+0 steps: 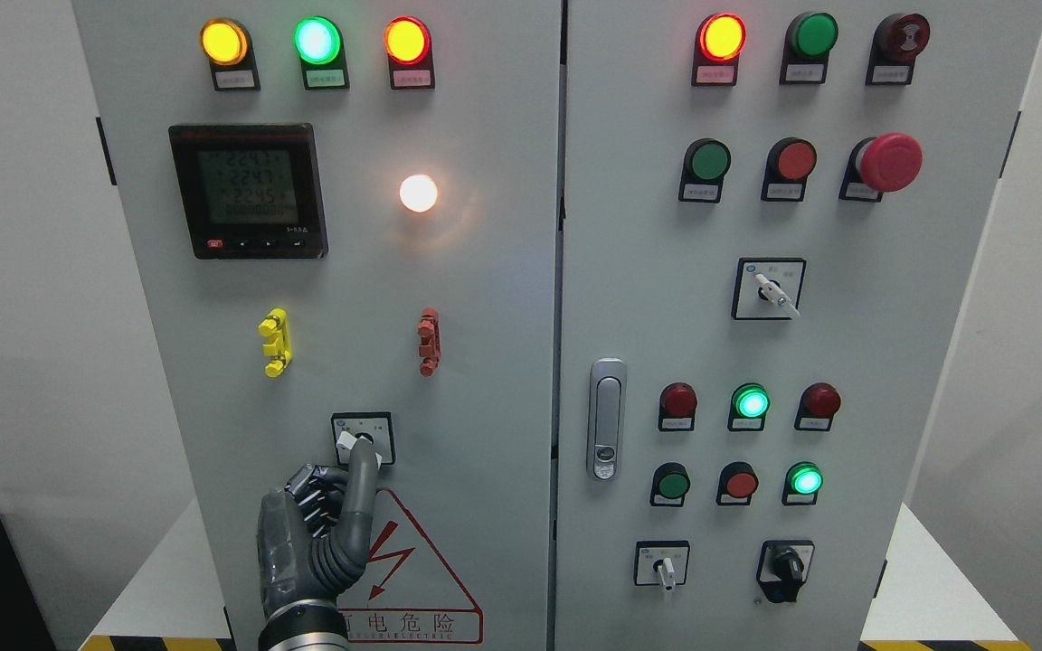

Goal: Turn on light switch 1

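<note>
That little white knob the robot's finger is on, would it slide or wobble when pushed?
The knob looks fixed to the panel, so it probably pivots rather than slides. Its small lever shape may let the left hand slip off. It seems rigid.

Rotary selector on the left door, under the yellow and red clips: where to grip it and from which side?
Grip the white lever of the rotary selector, probably from below. It juts out tilted up-left, and the left hand already reaches up with one finger touching it.

Matt, seemingly metal cabinet door [485,362].
</note>
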### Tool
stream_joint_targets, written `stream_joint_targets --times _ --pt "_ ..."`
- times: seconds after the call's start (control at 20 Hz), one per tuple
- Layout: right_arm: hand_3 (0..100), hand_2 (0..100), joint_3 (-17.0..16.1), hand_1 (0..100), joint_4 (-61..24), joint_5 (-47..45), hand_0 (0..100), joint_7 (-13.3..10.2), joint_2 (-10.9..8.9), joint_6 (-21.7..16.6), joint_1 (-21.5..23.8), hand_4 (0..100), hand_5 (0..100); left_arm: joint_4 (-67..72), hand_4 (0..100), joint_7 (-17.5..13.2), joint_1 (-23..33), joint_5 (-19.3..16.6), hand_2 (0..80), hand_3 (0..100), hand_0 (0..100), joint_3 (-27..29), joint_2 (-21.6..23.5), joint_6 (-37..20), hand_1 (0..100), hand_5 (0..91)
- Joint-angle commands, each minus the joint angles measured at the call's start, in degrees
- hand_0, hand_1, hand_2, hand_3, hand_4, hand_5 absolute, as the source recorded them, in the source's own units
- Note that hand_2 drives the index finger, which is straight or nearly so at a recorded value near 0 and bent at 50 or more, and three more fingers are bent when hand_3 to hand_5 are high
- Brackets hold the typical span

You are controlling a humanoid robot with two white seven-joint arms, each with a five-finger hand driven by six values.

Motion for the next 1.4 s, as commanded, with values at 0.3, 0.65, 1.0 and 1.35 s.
stream_joint_targets --times 0.3,0.65,1.0,1.35 --pt "0 0 0.01 0 0.0 0.0 0 0.0 0.02 -0.01 0.0 0 0 -0.21 95 -0.53 11.21 -0.34 68.3 100 21 0.0 1.79 -16.3 35 83.8" --pt "0 0 0.01 0 0.0 0.0 0 0.0 0.02 -0.01 0.0 0 0 7.23 99 -5.01 27.63 -0.08 67.6 100 21 1.57 4.07 -40.26 30 83.9" --pt "0 0 0.01 0 0.0 0.0 0 0.0 0.02 -0.01 0.0 0 0 32.62 99 -9.65 35.03 5.09 62.2 100 19 9.22 6.88 -51.21 27 81.0" --pt "0 0 0.01 0 0.0 0.0 0 -0.09 0.02 -0.01 0.0 0 0 69.44 90 -19.06 35.04 9.67 54.4 85 27 11.69 6.97 -61.13 24 58.5"
